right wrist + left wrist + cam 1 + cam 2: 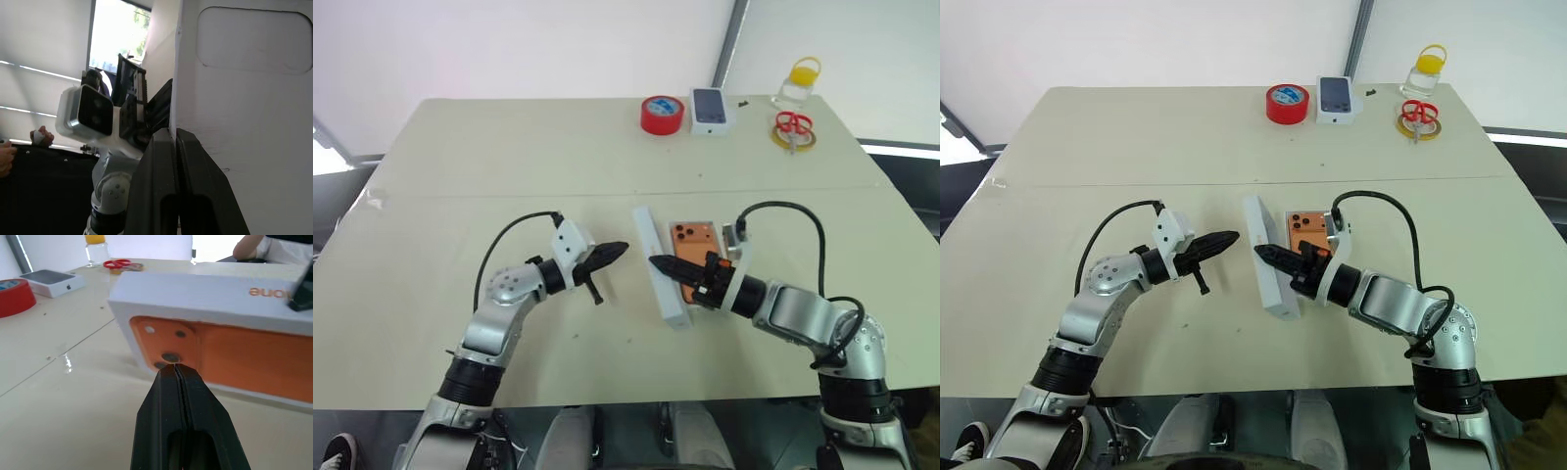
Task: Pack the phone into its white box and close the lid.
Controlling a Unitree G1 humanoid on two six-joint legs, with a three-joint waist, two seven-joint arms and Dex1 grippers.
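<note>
The lid (663, 272) is held upright on its long side over the table's middle, between my two grippers. Its outer face, printed with an orange phone picture (244, 357), is turned to my left gripper (619, 250), which is shut and hangs a short way off it. My right gripper (656, 261) is shut too, with its fingers pinching the lid's upper side wall. Just right of the lid the orange phone (693, 239) lies back up, lenses at its far left corner, inside the white box (693, 222), of which a thin rim shows.
At the table's far edge stand a red tape roll (662, 115), a small dark-topped white box (710, 110), red scissors on a yellow ring (793, 127) and a yellow-capped bottle (800, 83). A person's hand (38, 135) shows beyond the table.
</note>
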